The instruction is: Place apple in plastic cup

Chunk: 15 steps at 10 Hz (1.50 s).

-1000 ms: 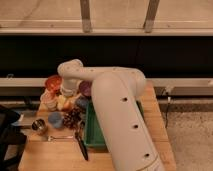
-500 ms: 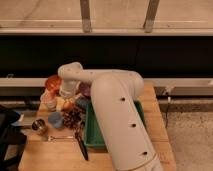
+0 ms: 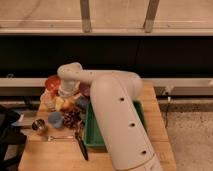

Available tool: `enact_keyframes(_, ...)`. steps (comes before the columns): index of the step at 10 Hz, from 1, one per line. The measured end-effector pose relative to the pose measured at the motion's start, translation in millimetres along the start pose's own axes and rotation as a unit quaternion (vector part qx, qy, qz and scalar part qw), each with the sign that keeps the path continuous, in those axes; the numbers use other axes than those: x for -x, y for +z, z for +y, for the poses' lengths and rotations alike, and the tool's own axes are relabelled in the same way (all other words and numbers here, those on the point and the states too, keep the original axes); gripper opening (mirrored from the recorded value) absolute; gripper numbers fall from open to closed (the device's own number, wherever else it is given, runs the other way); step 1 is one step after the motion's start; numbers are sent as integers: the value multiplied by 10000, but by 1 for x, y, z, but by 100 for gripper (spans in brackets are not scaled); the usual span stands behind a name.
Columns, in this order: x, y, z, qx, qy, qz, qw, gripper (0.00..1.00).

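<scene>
The gripper [image 3: 65, 96] stays low over the apple [image 3: 65, 105], hardly moved; the state of its jaws cannot be told. The plastic cup [image 3: 55, 119] nearby on the tabletop [image 3: 45, 155] holds no apple.

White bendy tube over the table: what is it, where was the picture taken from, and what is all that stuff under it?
That is a robot arm. The one picture looks down from high behind it, as it reaches across a wooden table. Its gripper, the part that grasps, hangs over the cluttered far corner, right above a yellow-red apple. I cannot tell whether it holds the apple. Closer to the camera are a small blue-grey plastic cup, dark grapes, a shiny metal cup, a green tray and a black tool.
</scene>
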Motion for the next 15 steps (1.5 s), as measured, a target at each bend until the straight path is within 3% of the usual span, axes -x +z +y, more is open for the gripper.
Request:
enact_keyframes(3,-5,-6,-2,-73,-28,15,10000,28)
enact_keyframes(6,-7,-30,-9,-205,7,-33,9998,2)
enact_keyframes(11,-5,-92,2,-338,-216,-166,9991,0)
enact_keyframes(15,-17,-102,48,-174,-544,1,9984,0)
